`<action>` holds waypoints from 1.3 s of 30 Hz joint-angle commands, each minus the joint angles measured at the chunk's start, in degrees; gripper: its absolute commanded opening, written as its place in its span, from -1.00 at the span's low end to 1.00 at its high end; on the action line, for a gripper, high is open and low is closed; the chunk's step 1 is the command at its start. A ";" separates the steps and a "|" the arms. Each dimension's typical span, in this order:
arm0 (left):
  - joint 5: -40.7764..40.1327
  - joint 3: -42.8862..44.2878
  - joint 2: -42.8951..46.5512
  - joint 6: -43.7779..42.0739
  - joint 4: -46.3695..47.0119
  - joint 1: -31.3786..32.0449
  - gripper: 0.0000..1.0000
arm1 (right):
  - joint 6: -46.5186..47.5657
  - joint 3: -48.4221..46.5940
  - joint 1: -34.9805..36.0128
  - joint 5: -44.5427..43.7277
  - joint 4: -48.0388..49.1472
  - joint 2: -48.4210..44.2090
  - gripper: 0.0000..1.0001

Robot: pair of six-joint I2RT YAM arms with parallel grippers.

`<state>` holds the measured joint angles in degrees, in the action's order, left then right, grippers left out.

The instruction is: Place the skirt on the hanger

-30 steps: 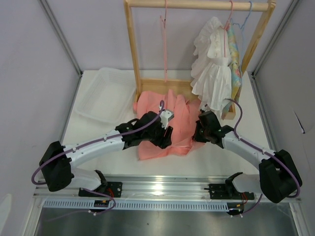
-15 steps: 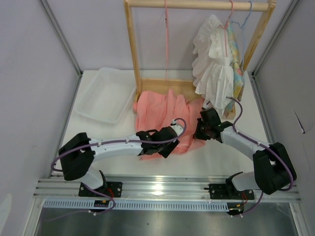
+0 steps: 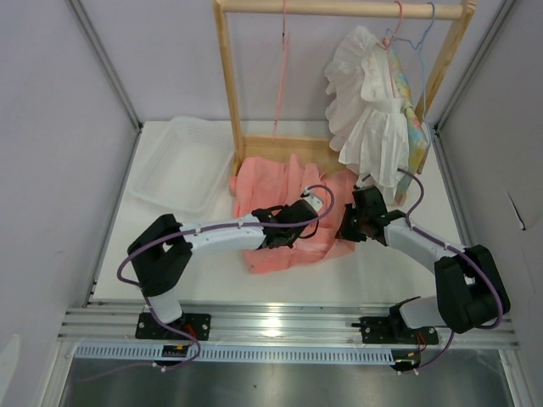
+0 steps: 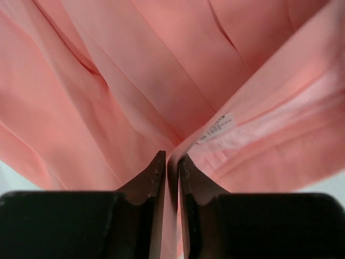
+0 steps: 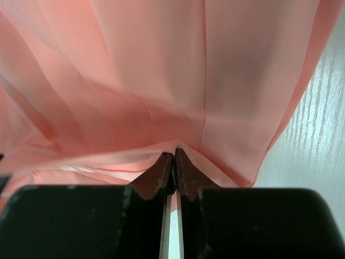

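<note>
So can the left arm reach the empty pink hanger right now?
Probably not yet. The left gripper is shut on the skirt down on the table, while the hanger hangs high on the wooden rail behind. Nothing seems to block the way up, though.

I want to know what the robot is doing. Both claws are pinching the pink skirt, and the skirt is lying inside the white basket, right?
Not quite. The left claw and right claw do pinch the skirt, but it lies on the table beside the white basket, not inside. The top view shows this.
</note>
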<state>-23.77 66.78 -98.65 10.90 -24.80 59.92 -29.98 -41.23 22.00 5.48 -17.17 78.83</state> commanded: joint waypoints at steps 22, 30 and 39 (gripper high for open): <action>11.90 6.08 -7.52 -0.17 2.30 -5.43 -1.00 | 1.06 -5.77 7.52 -5.71 -10.68 -13.08 0.04; 12.96 7.48 -9.45 -0.26 1.86 -5.87 -1.00 | -2.28 -8.87 19.12 -16.02 -19.56 -18.79 -0.38; 13.49 7.83 -9.45 -0.26 2.03 -6.22 -1.00 | -1.23 -5.09 22.21 -15.84 -19.13 -17.66 -0.51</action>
<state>-11.55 72.10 -107.94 10.50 -24.16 54.06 -31.48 -47.66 43.20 -8.43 -35.70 59.81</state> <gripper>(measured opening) 0.009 0.250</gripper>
